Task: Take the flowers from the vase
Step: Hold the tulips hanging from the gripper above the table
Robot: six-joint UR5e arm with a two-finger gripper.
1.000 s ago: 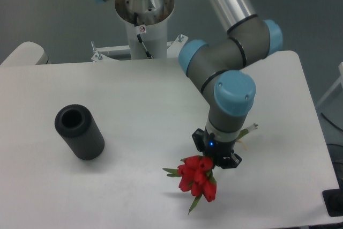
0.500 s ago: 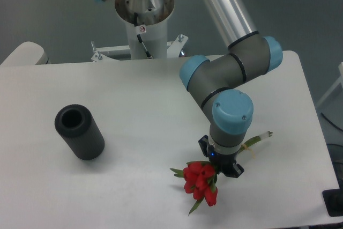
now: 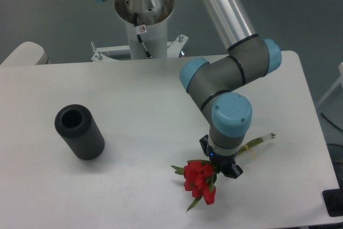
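Above the near right of the table, the flowers are held mid-stem by the gripper, the jaws nearly closed. The vase is seen well apart at the left.

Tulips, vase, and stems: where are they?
tulips (image 3: 199, 179): fixed camera, on the red buds.
vase (image 3: 86, 139): fixed camera, on its dark side wall.
stems (image 3: 261, 140): fixed camera, on the pale green end.

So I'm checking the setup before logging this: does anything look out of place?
Nothing damaged or spilled. The bunch of red tulips is out of the upright, empty dark grey cylinder vase, low over the white table at the gripper.
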